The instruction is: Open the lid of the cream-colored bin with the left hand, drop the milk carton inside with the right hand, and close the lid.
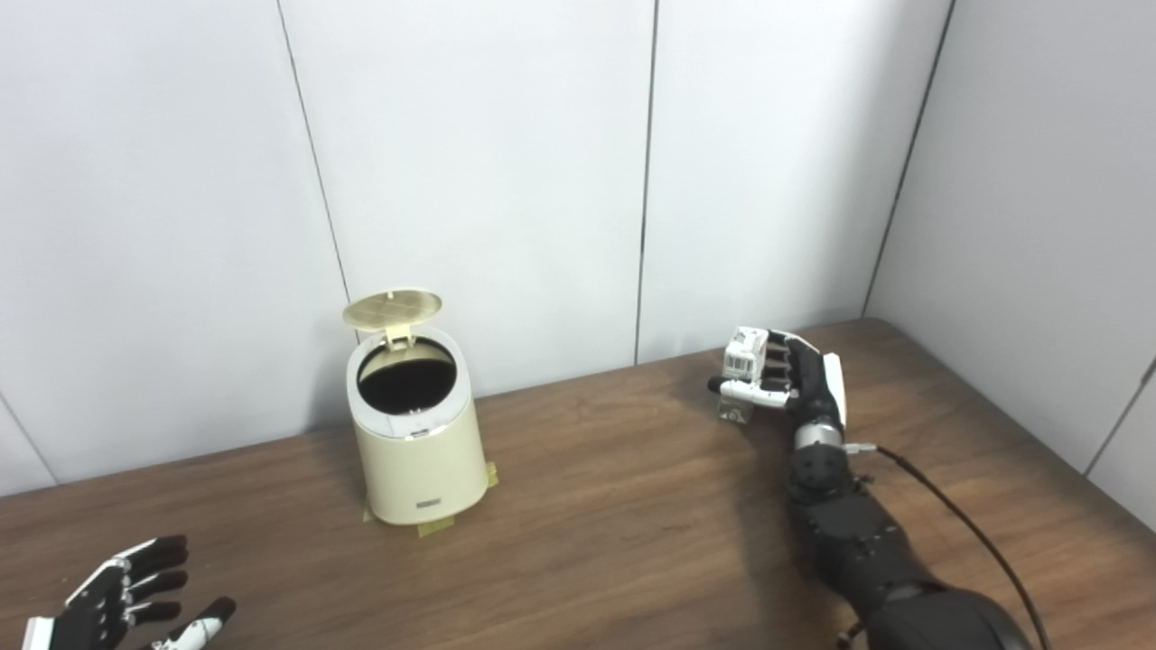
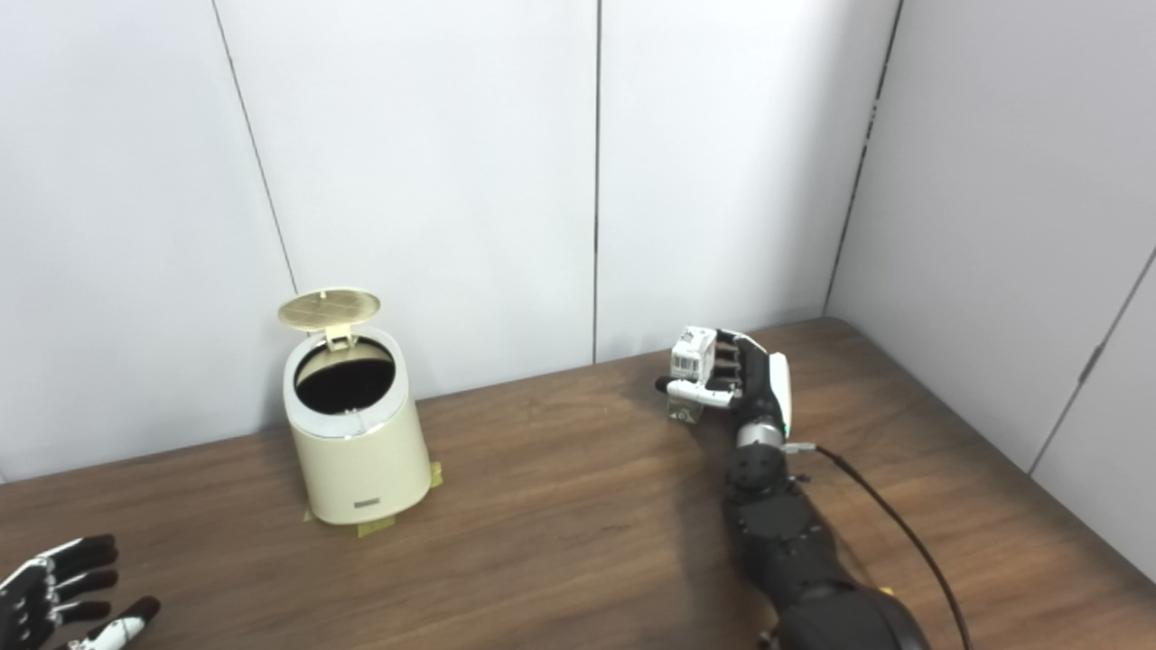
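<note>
**Right robot hand grips the milk carton; bin stands open**

We look down on a brown wooden counter [image 1: 578, 506] set against pale wall panels. Toward the left stands the cream-colored bin [image 1: 417, 451], upright, on strips of yellowish tape. Its round lid [image 1: 393, 308] is tipped up and back on its hinge, so the dark opening shows.

Well apart from the bin, toward the right rear of the counter, our right robot hand [image 1: 784, 375] is wrapped around the small white milk carton [image 1: 744, 354], fingers curled across one side and the thumb across the front. The carton sits at or just above the counter; we cannot tell which.

Our left robot hand [image 1: 122, 600] waits at the lower left edge of the view, fingers spread, holding nothing, well clear of the bin.

We judge the carton to be light and thin-walled, likely to dent under a hard squeeze, with smooth faces that may slip. Holding it across its flat sides around the middle looks the safest grip for carrying it over the opening.
</note>
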